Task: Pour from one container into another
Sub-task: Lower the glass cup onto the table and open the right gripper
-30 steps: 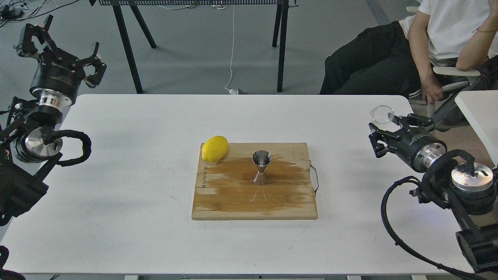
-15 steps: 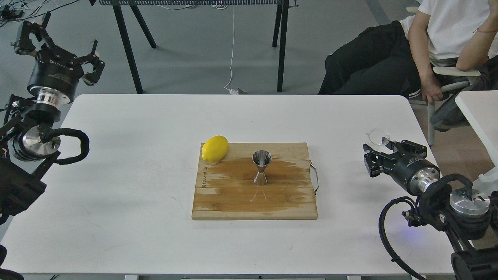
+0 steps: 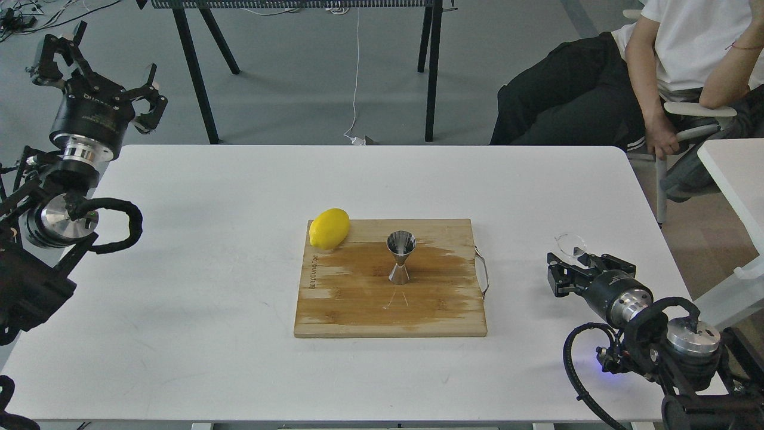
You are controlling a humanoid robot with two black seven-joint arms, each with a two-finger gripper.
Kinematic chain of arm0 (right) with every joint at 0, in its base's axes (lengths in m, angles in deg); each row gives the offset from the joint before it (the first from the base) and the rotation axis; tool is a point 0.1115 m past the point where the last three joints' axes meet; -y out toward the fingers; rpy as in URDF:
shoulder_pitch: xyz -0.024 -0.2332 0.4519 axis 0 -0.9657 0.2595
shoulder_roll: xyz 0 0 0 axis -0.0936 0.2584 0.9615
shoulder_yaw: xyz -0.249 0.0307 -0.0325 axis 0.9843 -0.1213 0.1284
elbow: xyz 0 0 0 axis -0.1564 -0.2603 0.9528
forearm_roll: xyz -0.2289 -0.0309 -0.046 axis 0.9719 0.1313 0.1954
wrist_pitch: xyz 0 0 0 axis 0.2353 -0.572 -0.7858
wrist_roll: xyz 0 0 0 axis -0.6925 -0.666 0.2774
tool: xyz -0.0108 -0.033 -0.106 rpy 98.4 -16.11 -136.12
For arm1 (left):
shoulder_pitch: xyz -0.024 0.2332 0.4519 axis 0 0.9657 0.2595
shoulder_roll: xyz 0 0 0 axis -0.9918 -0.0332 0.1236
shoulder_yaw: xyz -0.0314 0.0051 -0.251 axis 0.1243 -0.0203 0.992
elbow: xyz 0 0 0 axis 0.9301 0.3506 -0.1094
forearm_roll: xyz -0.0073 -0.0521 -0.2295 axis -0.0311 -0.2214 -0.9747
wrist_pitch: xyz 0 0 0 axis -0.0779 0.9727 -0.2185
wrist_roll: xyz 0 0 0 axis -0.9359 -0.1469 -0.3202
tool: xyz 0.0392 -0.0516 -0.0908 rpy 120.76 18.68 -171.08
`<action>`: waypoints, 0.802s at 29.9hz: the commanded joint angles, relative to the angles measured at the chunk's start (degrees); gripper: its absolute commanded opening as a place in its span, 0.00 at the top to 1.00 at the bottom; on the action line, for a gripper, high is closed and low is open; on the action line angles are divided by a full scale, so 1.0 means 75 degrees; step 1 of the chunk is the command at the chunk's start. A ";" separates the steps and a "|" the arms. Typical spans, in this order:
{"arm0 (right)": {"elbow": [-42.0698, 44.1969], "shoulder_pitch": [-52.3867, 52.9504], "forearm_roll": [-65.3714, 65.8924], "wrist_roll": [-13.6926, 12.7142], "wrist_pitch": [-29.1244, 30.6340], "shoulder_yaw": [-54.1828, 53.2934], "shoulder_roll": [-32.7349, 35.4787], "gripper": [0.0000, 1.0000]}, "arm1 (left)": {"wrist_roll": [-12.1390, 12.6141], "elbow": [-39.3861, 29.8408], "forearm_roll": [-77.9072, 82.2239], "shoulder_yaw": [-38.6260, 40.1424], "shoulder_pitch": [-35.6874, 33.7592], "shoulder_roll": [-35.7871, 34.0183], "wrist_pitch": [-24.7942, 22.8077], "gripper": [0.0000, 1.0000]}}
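The shiny steel jigger (image 3: 401, 257) stands upright in the middle of the wooden cutting board (image 3: 358, 310). The small clear glass cup (image 3: 570, 243) is at the table's right side, well to the right of the board, held roughly upright. My right gripper (image 3: 570, 263) is shut on it, just below the rim, low over the table. My left gripper (image 3: 95, 65) hangs high beyond the table's far left corner, open, with nothing between its spread fingers.
A yellow lemon (image 3: 329, 228) lies on the board's far left corner. A wet stain darkens the board, and a metal handle (image 3: 483, 272) juts from its right edge. A seated person (image 3: 644, 71) and a second white table (image 3: 737, 173) are at the far right.
My right gripper has carried the glass cup down and toward me, slightly leftward, from the table's far right edge to low over the right side. The left arm barely shifted.
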State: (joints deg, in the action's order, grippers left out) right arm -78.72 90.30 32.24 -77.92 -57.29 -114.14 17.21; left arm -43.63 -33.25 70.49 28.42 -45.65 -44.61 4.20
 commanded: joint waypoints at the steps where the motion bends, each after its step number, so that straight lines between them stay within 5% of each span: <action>1: 0.0240 0.0181 0.0004 0.0018 0.0006 0.0001 -0.0121 0.75 | 0.0001 0.0000 0.0006 -0.0003 -0.0002 0.0012 -0.0001 0.00; 24: 0.1284 0.0861 0.0027 0.0077 0.0018 0.0188 -0.0262 0.57 | -0.0022 0.0000 0.0006 -0.0003 0.0009 0.0024 -0.0001 0.00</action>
State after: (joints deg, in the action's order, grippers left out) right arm -69.10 96.76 32.43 -77.34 -57.18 -112.73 15.28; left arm -43.80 -33.24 70.47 28.37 -45.59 -44.47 4.26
